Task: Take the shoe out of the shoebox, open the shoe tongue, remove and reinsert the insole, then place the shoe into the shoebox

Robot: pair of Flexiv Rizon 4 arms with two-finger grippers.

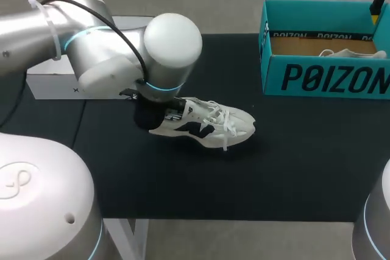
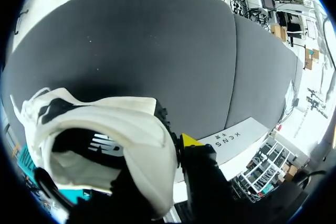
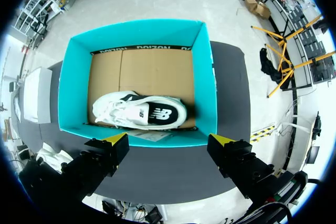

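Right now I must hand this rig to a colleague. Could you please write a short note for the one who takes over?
Left gripper: at the heel of the white shoe, which lies on the table; its hold is not clear to see.
Right gripper: jaws open, empty, above the shoebox, where a second shoe lies.
Done: one shoe is out.
To do: open tongue, insole out and in, shoe back into the box.

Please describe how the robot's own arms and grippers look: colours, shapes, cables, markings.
The left arm has a silver tube, rounded white joints with light-blue rings, a black cable and a white zip tie. The right arm shows white housing with a blue ring. The right gripper is black with yellow wedge tips. The left gripper is black too.
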